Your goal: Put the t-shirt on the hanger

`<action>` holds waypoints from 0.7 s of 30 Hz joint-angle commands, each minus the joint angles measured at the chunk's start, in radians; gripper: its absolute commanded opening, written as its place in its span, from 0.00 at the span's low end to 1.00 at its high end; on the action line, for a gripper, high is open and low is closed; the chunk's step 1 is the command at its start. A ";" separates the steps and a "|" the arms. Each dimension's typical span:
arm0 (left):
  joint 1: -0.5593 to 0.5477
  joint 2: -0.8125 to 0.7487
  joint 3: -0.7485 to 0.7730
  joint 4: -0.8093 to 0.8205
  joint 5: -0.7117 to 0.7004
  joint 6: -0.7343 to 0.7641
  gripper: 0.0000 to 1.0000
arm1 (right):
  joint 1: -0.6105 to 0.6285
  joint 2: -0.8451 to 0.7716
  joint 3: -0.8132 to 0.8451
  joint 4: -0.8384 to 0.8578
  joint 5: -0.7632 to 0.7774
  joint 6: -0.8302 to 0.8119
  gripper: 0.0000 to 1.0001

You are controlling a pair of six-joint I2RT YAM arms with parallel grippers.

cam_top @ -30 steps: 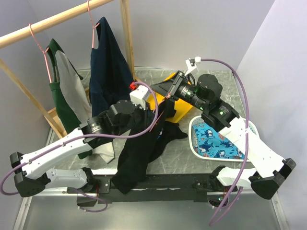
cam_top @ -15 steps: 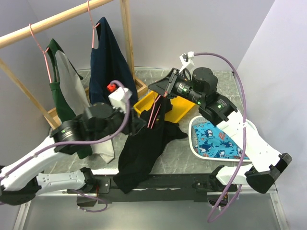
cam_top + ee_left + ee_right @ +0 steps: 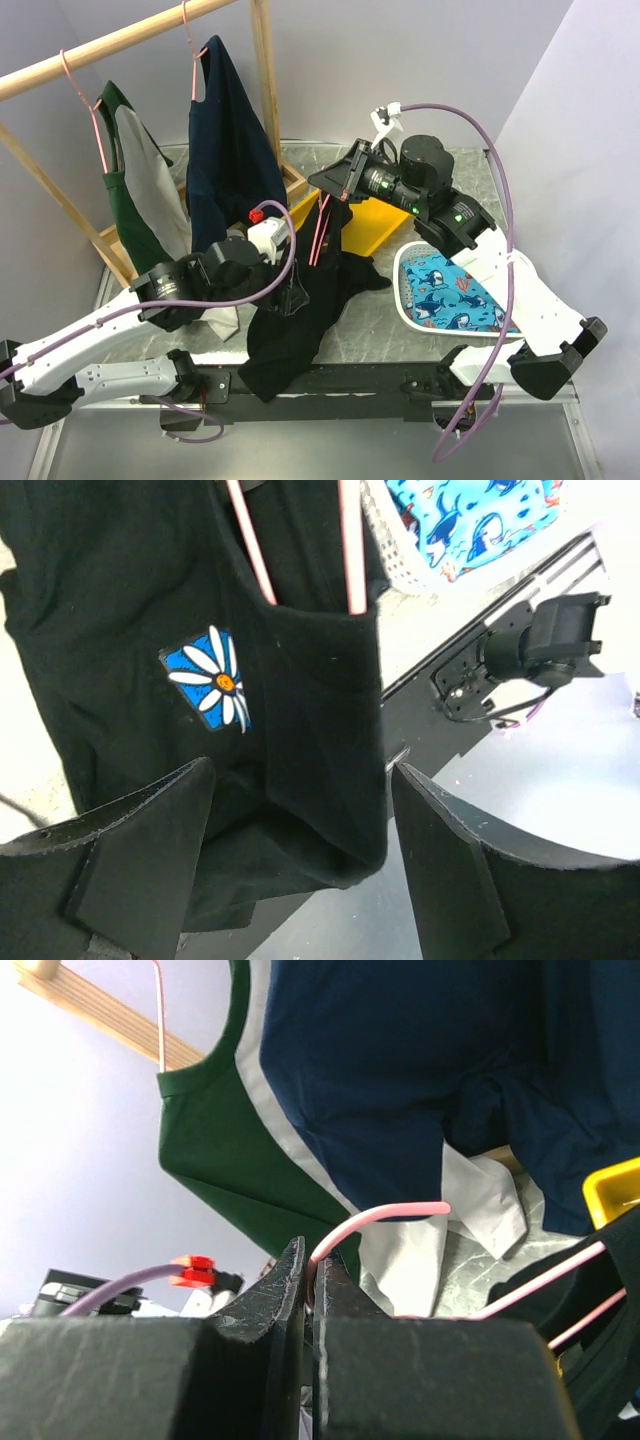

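The black t-shirt (image 3: 300, 310) with its white daisy print (image 3: 215, 675) hangs from the pink wire hanger (image 3: 320, 228) and trails down to the table's front edge. Both hanger wires (image 3: 352, 550) run down inside the shirt's neck. My right gripper (image 3: 311, 1260) is shut on the hanger's hook (image 3: 385, 1214) and holds it up over the table's middle (image 3: 328, 185). My left gripper (image 3: 300, 780) is open low beside the shirt (image 3: 290, 297). A fold of black cloth hangs between its fingers (image 3: 450, 860), which do not pinch it.
A wooden rack rail (image 3: 120, 40) at the back left carries a navy shirt (image 3: 230, 140) and a green-and-grey shirt (image 3: 135, 190) on pink hangers. A yellow bin (image 3: 370, 225) sits behind the hanging shirt. A white basket (image 3: 400, 290) holding shark-print cloth stands to the right.
My left gripper has opened, let go of the shirt, and dropped back from near the hanger to lower down the shirt. The right gripper has held the hanger where it was.
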State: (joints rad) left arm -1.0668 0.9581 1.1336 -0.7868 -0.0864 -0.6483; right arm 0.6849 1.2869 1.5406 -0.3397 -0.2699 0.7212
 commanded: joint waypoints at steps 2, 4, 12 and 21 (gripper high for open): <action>-0.009 -0.012 -0.011 0.087 0.022 -0.024 0.72 | 0.007 0.002 0.053 0.039 0.030 -0.057 0.00; -0.010 -0.015 -0.014 0.098 0.013 -0.028 0.69 | 0.010 0.003 0.056 0.028 0.041 -0.062 0.00; -0.084 0.044 0.026 0.015 -0.171 -0.076 0.65 | 0.022 0.020 0.065 0.007 0.141 -0.023 0.00; -0.271 0.182 0.149 -0.178 -0.582 -0.198 0.56 | 0.050 0.069 0.121 -0.033 0.244 0.033 0.00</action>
State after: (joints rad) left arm -1.2804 1.1114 1.2079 -0.8806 -0.4488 -0.7750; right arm 0.7269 1.3453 1.5776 -0.4030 -0.0937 0.7387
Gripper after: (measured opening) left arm 0.598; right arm 0.046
